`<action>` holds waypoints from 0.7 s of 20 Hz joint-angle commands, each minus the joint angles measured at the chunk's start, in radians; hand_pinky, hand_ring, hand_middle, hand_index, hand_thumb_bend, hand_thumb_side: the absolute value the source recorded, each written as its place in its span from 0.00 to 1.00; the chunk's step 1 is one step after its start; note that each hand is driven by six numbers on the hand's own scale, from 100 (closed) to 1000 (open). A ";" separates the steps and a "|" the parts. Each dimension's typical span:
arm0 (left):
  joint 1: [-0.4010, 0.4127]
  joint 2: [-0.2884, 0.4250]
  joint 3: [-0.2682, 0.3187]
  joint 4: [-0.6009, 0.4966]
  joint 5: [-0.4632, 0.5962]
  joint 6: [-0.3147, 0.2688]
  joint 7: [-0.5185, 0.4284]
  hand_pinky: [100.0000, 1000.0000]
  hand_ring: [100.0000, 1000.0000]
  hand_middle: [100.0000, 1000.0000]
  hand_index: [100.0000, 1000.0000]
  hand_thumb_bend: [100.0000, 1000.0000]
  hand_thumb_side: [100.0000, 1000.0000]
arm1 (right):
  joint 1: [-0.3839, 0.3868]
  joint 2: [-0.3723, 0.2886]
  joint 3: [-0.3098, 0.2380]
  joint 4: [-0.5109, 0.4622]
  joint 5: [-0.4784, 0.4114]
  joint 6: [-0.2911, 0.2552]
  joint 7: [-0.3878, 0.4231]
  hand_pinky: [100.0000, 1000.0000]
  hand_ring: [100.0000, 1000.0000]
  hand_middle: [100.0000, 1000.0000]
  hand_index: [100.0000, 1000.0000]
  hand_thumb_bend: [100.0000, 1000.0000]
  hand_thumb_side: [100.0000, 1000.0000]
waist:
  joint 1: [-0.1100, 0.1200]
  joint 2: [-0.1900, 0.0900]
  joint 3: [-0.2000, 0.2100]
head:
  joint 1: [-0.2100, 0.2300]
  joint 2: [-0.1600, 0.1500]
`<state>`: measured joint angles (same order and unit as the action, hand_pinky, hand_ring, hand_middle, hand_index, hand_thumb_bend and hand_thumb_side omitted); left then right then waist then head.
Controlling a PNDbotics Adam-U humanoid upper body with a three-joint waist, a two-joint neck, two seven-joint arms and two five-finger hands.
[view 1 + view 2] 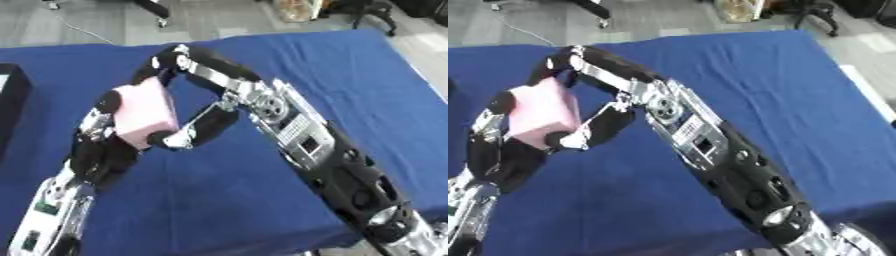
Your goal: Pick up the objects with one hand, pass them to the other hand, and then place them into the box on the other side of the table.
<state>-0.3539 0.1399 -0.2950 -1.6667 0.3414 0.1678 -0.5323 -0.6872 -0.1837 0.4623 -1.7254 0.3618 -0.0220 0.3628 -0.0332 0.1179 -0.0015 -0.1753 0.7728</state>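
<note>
A pink block [144, 114] is held up above the blue table [350, 75], left of the middle, between both hands. My left hand [98, 150] comes up from the lower left; its fingers [98, 120] lie curled along the block's left side. My right hand [214, 75] reaches in from the lower right. Its fingers [166, 60] hook over the block's top and its thumb [197, 131] presses under the lower right corner. A dark box [12, 95] shows at the table's left edge, mostly cut off.
The blue cloth ends at the far edge [262, 36] and at the right edge [429, 85], with grey floor beyond. Chair legs and a bag [297, 9] stand on the floor past the far edge.
</note>
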 commanded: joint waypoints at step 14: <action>-0.065 0.010 -0.041 -0.007 0.123 0.008 -0.026 0.74 0.24 0.17 0.54 0.00 0.74 | -0.014 -0.001 -0.001 0.023 0.035 -0.037 -0.078 0.69 0.77 0.46 0.43 0.36 0.01 | 0.003 -0.012 -0.001 | 0.000 -0.003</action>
<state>-0.3889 0.1577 -0.3070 -1.6448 0.4438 0.1814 -0.5485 -0.6873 -0.1835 0.4628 -1.7163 0.3790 -0.0622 0.2982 -0.0326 0.1179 -0.0008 -0.1737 0.7728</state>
